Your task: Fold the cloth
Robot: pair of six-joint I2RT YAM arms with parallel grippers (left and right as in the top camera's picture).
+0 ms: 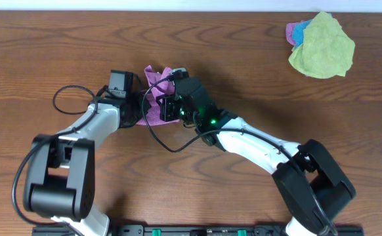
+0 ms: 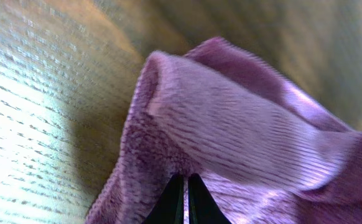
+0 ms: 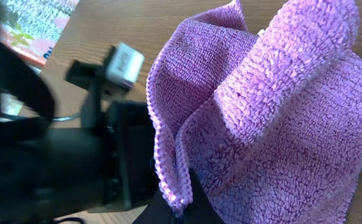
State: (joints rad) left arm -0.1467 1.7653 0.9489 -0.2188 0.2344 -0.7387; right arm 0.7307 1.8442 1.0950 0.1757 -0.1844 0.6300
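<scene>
The purple cloth [image 1: 157, 84] is bunched up and lifted off the wooden table [image 1: 243, 59] between my two arms near the middle. My left gripper [image 1: 138, 111] is shut on the cloth; in the left wrist view its black fingertips [image 2: 176, 193] pinch a fold of the cloth [image 2: 231, 130]. My right gripper [image 1: 168, 108] is also shut on it; the right wrist view shows the hemmed edge of the cloth [image 3: 274, 106] clamped between the dark fingertips [image 3: 196, 199]. The left arm's wrist sits close by, dark and blurred.
A yellow-green cloth [image 1: 323, 46] lies crumpled over a blue cloth [image 1: 297, 31] at the far right of the table. Black cables [image 1: 69, 98] loop beside the left arm.
</scene>
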